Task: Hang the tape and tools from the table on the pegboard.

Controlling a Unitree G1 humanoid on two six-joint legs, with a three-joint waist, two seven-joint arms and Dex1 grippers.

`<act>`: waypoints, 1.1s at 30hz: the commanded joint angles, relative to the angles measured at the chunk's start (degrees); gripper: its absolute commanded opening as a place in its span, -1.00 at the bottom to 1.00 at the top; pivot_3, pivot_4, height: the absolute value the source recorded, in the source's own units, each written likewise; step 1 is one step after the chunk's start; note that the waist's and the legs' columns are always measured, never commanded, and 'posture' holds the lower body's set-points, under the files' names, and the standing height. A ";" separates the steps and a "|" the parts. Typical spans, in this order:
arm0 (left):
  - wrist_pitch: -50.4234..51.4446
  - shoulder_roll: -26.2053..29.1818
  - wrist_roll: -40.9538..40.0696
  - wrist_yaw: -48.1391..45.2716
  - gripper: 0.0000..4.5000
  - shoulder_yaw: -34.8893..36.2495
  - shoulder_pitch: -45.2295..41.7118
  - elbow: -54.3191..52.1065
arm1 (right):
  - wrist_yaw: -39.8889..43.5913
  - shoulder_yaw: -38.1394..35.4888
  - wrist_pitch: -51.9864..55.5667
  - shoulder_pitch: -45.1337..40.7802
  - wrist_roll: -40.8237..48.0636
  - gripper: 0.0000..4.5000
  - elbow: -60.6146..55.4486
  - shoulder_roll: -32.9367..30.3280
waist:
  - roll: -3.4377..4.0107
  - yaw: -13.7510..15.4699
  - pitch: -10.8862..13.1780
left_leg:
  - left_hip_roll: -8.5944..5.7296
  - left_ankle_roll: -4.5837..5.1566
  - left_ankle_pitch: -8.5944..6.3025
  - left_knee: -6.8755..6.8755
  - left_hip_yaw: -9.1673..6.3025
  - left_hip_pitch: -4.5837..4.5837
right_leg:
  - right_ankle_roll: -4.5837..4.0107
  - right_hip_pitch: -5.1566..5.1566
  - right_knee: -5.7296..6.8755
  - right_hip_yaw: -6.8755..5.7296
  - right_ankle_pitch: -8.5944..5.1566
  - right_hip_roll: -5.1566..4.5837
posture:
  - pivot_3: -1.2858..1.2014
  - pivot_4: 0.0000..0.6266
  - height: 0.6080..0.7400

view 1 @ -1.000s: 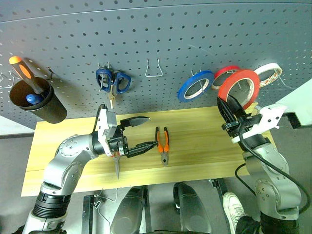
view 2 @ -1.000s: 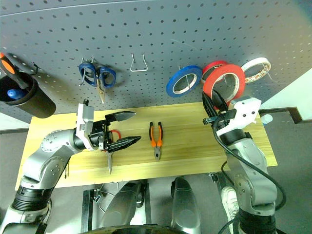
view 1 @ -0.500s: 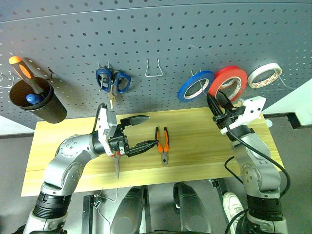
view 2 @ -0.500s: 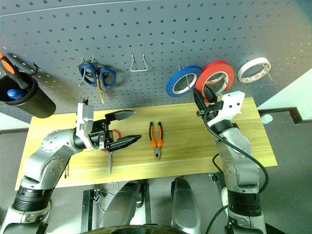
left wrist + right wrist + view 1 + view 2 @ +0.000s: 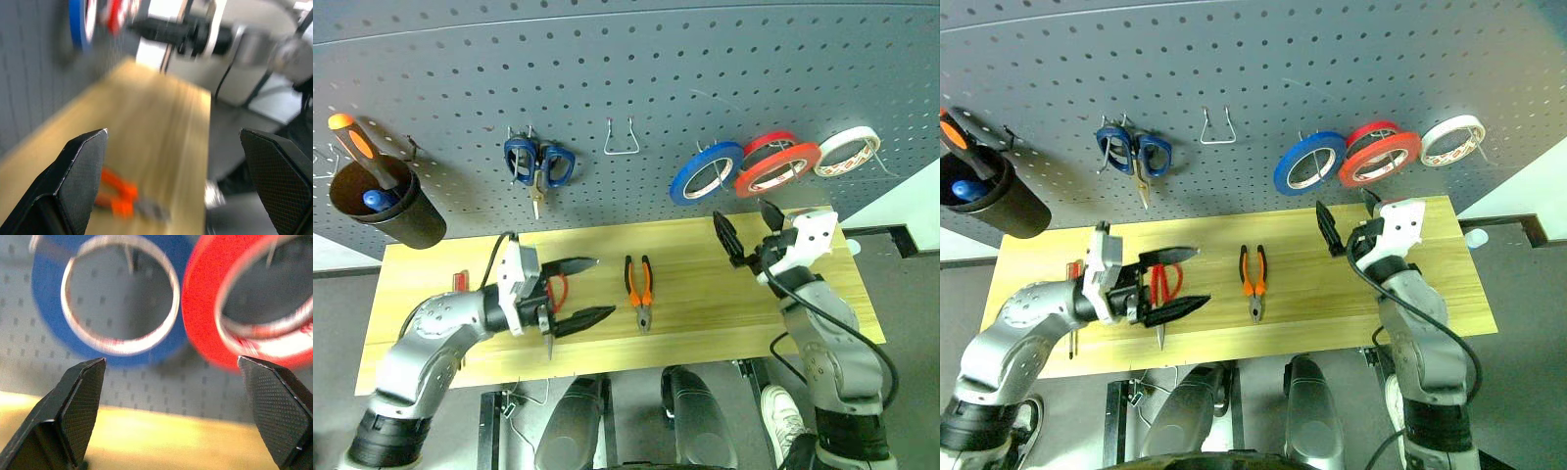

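The red tape [image 5: 779,168] hangs tilted on a hook of the dark grey pegboard [image 5: 636,69], between a blue roll [image 5: 705,172] and a white roll [image 5: 847,151]. My right gripper [image 5: 742,215] stands open just below it, holding nothing; the right wrist view shows the red tape [image 5: 254,308] ahead of its open fingers [image 5: 78,416]. The orange-handled pliers [image 5: 639,286] lie mid-table. The red-handled scissors [image 5: 557,291] lie left of them, under my open left gripper [image 5: 604,287]. A thin red-handled screwdriver [image 5: 460,281] lies at the far left of the table [image 5: 705,313].
Blue-handled scissors [image 5: 539,163] hang on the pegboard left of an empty wire hook [image 5: 622,138]. A black cup [image 5: 384,208] at the far left holds a bigger orange-handled screwdriver [image 5: 357,142]. A second red ring [image 5: 766,142] sits behind the hung tape.
My right gripper opened and let go of the red tape, which now hangs on its hook, and it sank away below. My left gripper dropped lower and leftward over the red scissors.
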 commanded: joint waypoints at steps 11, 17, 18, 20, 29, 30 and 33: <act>-4.45 1.10 10.75 4.93 1.00 3.16 8.69 12.48 | -5.45 16.13 18.77 12.64 -2.40 0.99 -18.79 -0.28 | 0.00 -0.19 -0.01 | 0.05 -0.08 0.05 0.02 -0.05 0.04 | -0.06 0.03 0.02 0.04 0.03 0.04 | 0.08 0.05 0.77; -6.20 -0.59 11.04 5.22 1.00 3.62 9.70 11.74 | -11.55 30.14 20.41 7.66 -8.67 0.99 -15.14 7.36 | -0.05 0.09 -0.03 | 0.04 -0.09 0.05 0.00 -0.05 0.02 | -0.07 -0.03 0.01 0.04 0.04 0.01 | 0.09 0.06 0.77; -6.36 -0.75 11.08 5.27 1.00 3.66 9.90 11.54 | -12.20 31.59 20.25 6.82 -9.88 0.99 -13.74 8.06 | -0.08 0.11 -0.05 | 0.04 -0.08 0.05 -0.01 -0.05 0.01 | -0.07 -0.03 0.00 0.04 0.04 0.01 | 0.09 0.06 0.77; -6.41 -0.98 10.98 5.23 1.00 3.66 10.35 11.16 | -13.40 32.93 20.12 5.07 -11.52 0.99 -10.83 9.84 | -0.09 0.13 -0.05 | 0.03 -0.08 0.05 0.00 -0.05 0.01 | -0.07 -0.03 -0.01 0.04 0.04 0.01 | 0.09 0.06 0.77; -6.33 -1.49 9.13 4.71 1.00 4.88 13.69 7.69 | -20.66 36.41 16.73 -1.93 -21.21 0.99 4.40 18.15 | -0.07 -0.13 -0.02 | 0.05 -0.10 0.06 -0.10 -0.06 0.01 | -0.09 -0.10 0.01 0.04 0.04 0.02 | 0.09 0.18 0.77; -6.28 -1.46 9.04 4.78 1.00 5.05 14.14 7.36 | -20.93 36.12 16.80 -2.02 -21.73 0.99 5.21 18.52 | -0.07 -0.15 -0.01 | 0.05 -0.10 0.06 -0.11 -0.06 0.01 | -0.09 -0.11 0.00 0.04 0.04 0.02 | 0.09 0.19 0.77; -5.92 -1.63 8.93 5.19 1.00 5.27 15.21 6.16 | -21.69 35.14 17.26 -2.26 -23.28 0.99 6.72 19.27 | -0.05 -0.10 0.04 | 0.04 -0.08 0.05 -0.13 -0.04 0.00 | -0.09 -0.11 -0.03 0.04 0.04 0.01 | 0.09 0.22 0.77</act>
